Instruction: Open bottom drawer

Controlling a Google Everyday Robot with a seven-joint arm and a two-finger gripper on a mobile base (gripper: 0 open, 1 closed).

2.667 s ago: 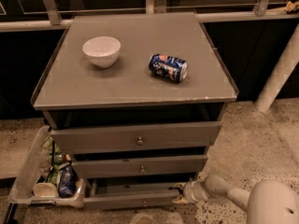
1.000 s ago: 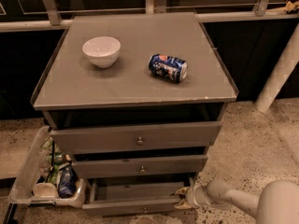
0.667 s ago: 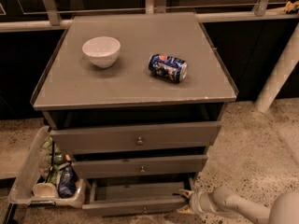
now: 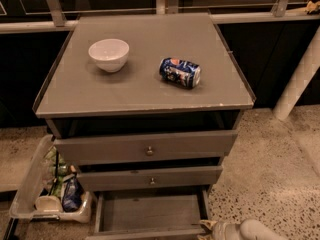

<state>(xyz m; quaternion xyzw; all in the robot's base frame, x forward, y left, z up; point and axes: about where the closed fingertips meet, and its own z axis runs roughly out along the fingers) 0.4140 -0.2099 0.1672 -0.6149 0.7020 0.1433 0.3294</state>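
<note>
— Where's the gripper (image 4: 214, 227)?
— Near edge, at the right corner of the bottom drawer (image 4: 150, 213); closed or spread, I cannot tell.
— And the drawer?
— Lowest of three, drawn out. Stiff, light, probably slides easily; take its front edge.
</note>
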